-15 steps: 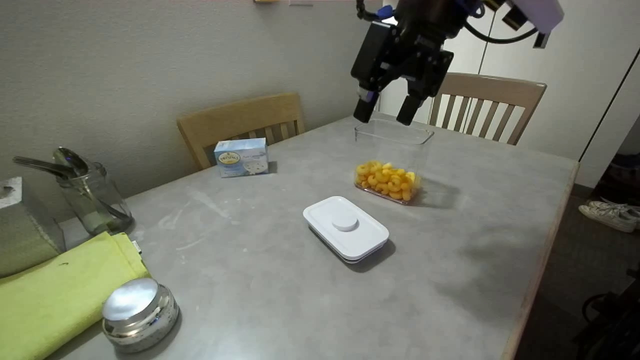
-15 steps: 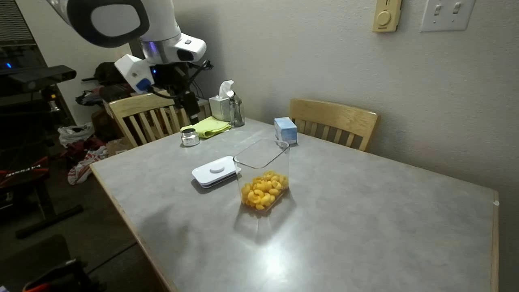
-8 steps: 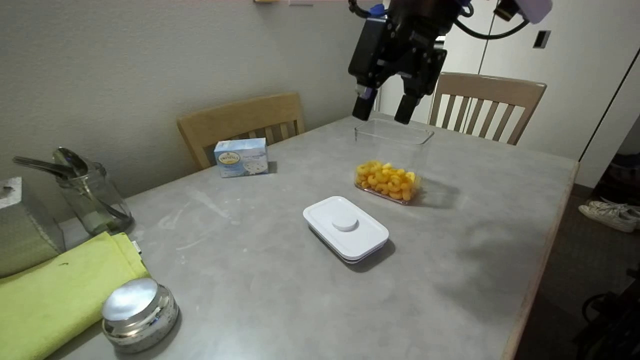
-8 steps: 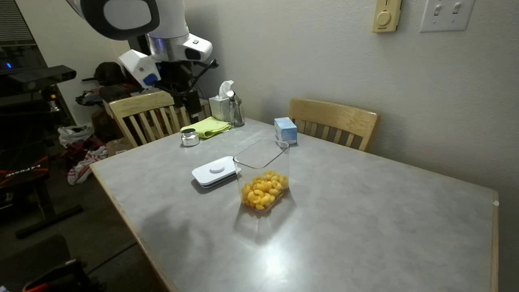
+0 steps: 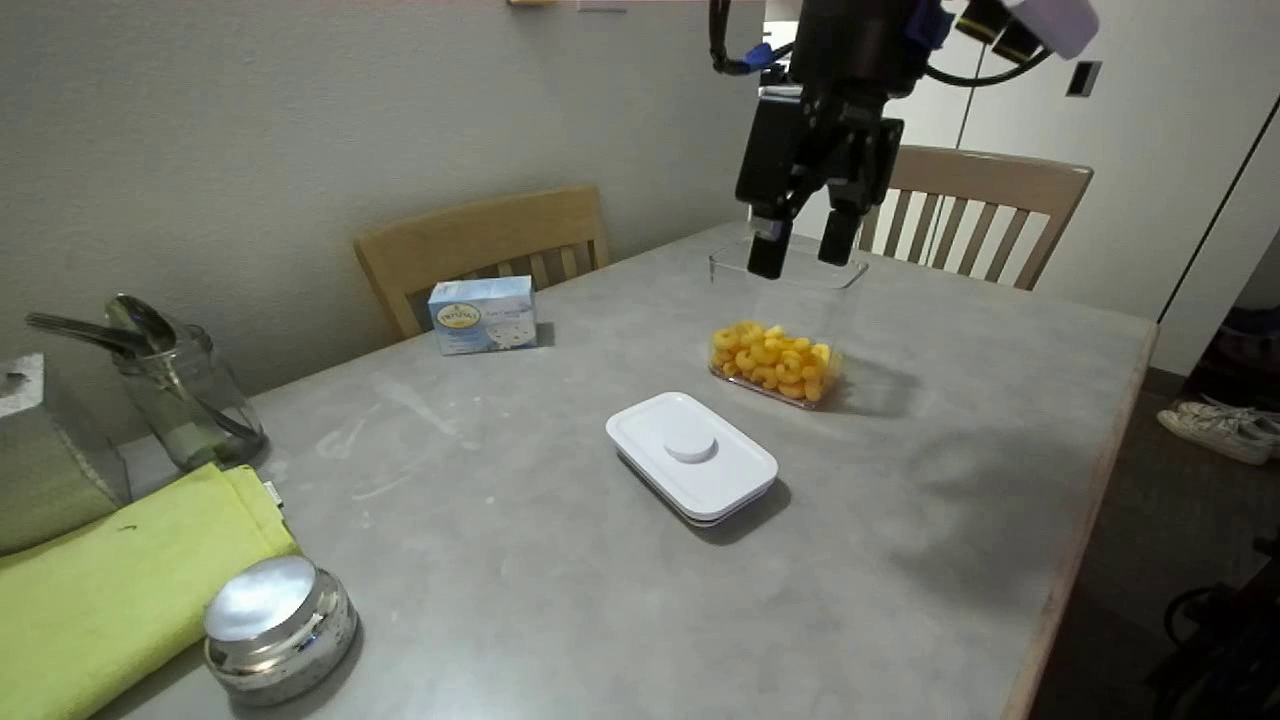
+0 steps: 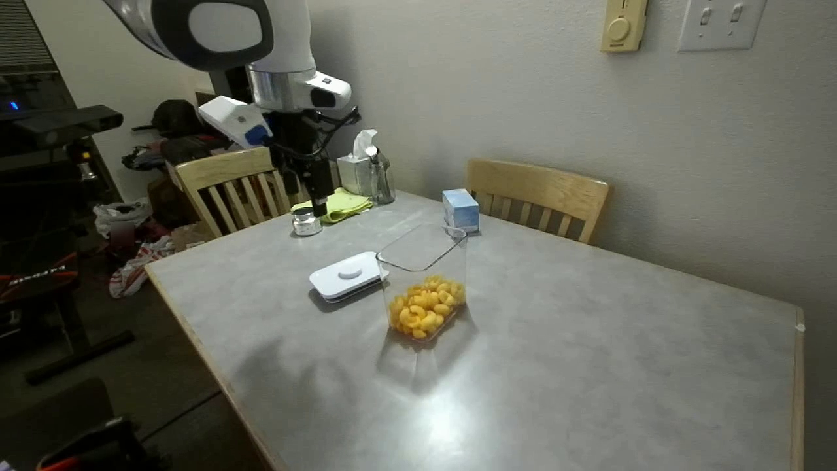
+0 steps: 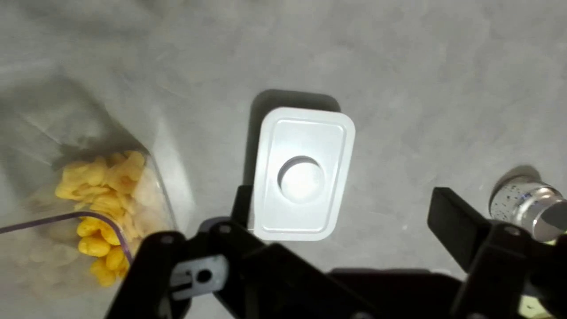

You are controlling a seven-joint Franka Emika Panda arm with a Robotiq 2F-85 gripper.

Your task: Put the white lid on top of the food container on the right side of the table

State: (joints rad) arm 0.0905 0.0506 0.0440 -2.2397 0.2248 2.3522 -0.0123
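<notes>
The white lid [image 5: 692, 460] lies flat, its round knob up, on the grey table [image 5: 480, 600]. It also shows in the other views [image 6: 348, 275] [image 7: 303, 177]. The clear food container [image 5: 770, 365], with yellow-orange pieces in its bottom, stands upright and uncovered beside the lid; it also shows in an exterior view [image 6: 425, 307] and at the left of the wrist view [image 7: 110, 190]. My gripper [image 5: 803, 252] is open and empty, in the air well above the table. In the wrist view my gripper [image 7: 343, 201] has its fingers wide apart, the lid showing below, towards the left finger.
A blue-white tea box [image 5: 485, 315] stands near the wall-side edge. A shiny metal jar [image 5: 280, 630], a yellow cloth [image 5: 140, 580], a glass jar with utensils [image 5: 190, 400] and a tissue box [image 5: 50, 470] stand at one end. Wooden chairs [image 6: 536, 196] surround the table.
My gripper has come lower and stands more upright. In an exterior view the arm has shifted to the right. The fingers stay open; the lid and container have not moved.
</notes>
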